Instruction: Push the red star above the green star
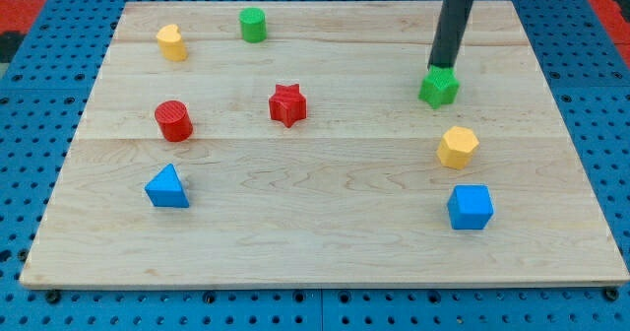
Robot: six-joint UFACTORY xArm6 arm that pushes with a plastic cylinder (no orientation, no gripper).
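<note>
Your tip [436, 68]: a bare rod with no gripper to open or close, resting at the green star's [439, 87] top edge. Red star [287, 104]: well to the view's left of your tip, mid-counter [325, 252]. You'd judge it needs pushing rightward and upward. No containers present.

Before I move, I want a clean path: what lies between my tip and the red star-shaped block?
Nothing: the camera view shows only bare wooden board between my tip, at the green star, and the red star.
</note>
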